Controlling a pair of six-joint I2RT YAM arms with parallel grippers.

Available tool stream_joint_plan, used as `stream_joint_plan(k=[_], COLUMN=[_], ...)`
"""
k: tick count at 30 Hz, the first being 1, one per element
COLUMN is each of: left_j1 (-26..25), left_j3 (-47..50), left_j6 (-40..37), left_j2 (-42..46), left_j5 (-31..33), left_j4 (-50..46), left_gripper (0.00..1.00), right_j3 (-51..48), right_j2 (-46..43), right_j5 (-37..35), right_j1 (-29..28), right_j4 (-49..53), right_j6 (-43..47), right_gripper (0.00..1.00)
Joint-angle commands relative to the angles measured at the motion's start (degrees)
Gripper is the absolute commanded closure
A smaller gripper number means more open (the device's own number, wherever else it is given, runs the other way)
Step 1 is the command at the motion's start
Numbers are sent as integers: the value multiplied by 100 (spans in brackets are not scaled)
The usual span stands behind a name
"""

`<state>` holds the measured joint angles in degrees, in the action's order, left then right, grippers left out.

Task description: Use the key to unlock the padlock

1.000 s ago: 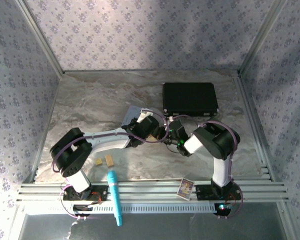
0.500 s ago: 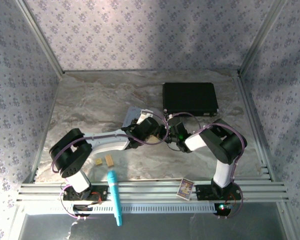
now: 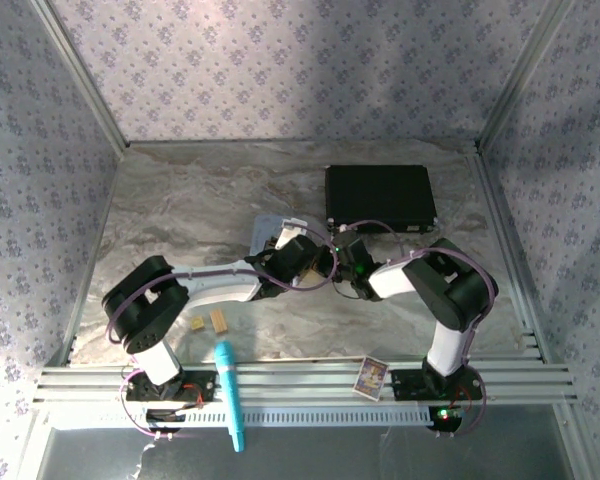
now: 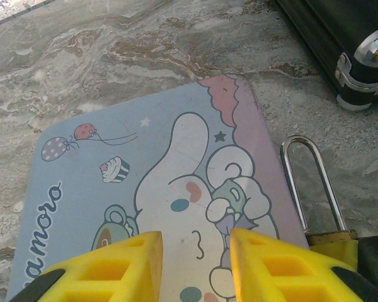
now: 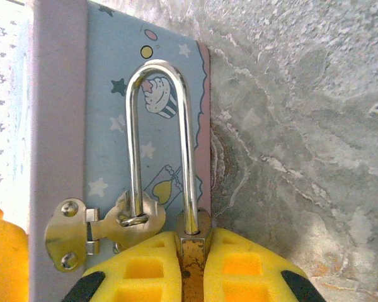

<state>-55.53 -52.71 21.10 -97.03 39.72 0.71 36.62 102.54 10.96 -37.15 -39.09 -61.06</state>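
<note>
Top external view first: I am seeing both arms reaching to the middle of the table, the left gripper (image 3: 318, 262) and the right gripper (image 3: 342, 264) meeting just beside the tin (image 3: 266, 228). The black case (image 3: 380, 197) is lying shut behind them.

Left wrist view: I am looking down on the tin's lid, which is sitting closed, so whatever is inside is hidden from me. The left gripper's fingers are standing apart above that lid, with nothing between them. The padlock (image 4: 331, 238) is lying at the tin's right edge, with its shackle pointing away from the camera. One corner of the black case is showing, its latch done up.

Right wrist view: the right gripper is pinching the padlock's brass body between both fingers. The shackle is passing through the hasp (image 5: 113, 233) on the tin's side. The shackle is sprung, but I cannot tell where the key is.

I am judging the padlock as steadied and ready. Pulling the shackle free of the hasp looks like the work left.
</note>
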Motion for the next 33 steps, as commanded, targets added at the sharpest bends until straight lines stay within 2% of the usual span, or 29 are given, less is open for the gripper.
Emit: stream_joint_plan(k=[1, 3, 8, 14, 16, 21, 25, 28, 31, 33], left_j1=[-107, -107, -116, -116, -116, -282, -461, -642, -880, -982], left_j3=[570, 569, 588, 167, -12, -701, -1309, -1716, -2116, -2301], left_j6=[-135, -133, -103, 311, 442, 914, 1408, 1713, 2002, 2097], left_j2=[-506, -523, -465, -316, -212, -178, -544, -944, -1327, -1500], left_j5=[-693, -694, -699, -222, -149, 207, 449, 676, 908, 891], left_j4=[-1668, -1672, -1741, -2508, -2710, -3505, -4166, -4623, -5124, -5321], left_gripper=[65, 65, 65, 62, 54, 17, 0, 0, 0, 0], right_j3=[-135, -5, 297, 152, 65, -85, 105, 352, 434, 484], right_j2=[159, 410, 257, -144, -336, -999, -1323, -1302, -1364, -1373], right_j5=[-883, -610, -854, -178, 9, 173, 327, 328, 352, 325], right_j1=[421, 496, 238, 225, 279, 451, 820, 1027, 1086, 1079], right_j4=[-581, -968, -207, 1114, 1675, 3450, 5031, 6013, 6402, 6518], right_j6=[-659, -856, -354, 257, 493, 1307, 2137, 2736, 2936, 3011], right_gripper=[100, 100, 100, 100, 100, 100, 100, 98, 87, 87])
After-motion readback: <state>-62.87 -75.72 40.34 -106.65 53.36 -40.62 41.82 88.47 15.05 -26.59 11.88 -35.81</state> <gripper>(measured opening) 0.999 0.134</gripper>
